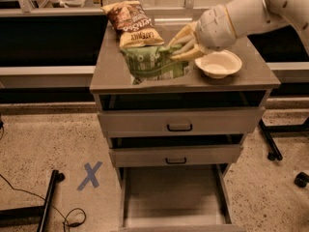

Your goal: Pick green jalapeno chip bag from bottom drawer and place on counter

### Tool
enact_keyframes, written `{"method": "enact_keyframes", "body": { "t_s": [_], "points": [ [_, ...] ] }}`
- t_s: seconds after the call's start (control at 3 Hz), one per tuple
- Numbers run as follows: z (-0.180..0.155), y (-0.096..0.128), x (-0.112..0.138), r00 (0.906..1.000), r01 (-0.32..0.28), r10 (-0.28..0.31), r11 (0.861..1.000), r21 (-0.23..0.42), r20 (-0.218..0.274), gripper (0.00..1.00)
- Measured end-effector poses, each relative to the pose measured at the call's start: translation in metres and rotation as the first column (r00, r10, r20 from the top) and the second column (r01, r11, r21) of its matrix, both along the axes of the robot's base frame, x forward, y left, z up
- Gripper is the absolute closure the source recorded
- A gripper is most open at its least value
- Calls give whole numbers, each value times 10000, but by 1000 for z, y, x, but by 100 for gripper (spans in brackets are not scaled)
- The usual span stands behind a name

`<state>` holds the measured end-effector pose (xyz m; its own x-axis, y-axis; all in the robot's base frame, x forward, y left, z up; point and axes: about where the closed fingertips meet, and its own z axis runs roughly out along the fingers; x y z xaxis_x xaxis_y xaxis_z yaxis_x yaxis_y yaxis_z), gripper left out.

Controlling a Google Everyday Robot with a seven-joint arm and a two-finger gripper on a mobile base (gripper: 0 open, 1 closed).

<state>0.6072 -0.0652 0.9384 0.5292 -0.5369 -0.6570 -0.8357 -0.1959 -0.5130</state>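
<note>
The green jalapeno chip bag (153,63) hangs in my gripper (182,46), held over the counter (111,74) near its middle, its lower edge at or just above the surface. The gripper's tan fingers (179,36) are shut on the bag's right edge. The white arm reaches in from the upper right. The bottom drawer (174,197) is pulled open below and shows a bare grey tray.
A brown-and-tan chip bag (131,23) lies at the counter's back left. A white bowl (218,64) sits on the counter's right side, just below the gripper. The two upper drawers (179,123) are partly open. A blue X (90,175) marks the floor at left.
</note>
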Motion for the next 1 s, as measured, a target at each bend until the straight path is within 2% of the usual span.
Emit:
{"method": "enact_keyframes", "body": {
  "t_s": [0.33, 0.67, 1.0],
  "points": [
    [4, 3, 44, 9989, 222, -200, 9985, 502, -432, 100],
    [5, -2, 81, 9964, 702, -641, 9909, 1148, -559, 83],
    [10, -5, 89, 9961, 813, -761, 9880, 1311, -444, 59]
  ]
}}
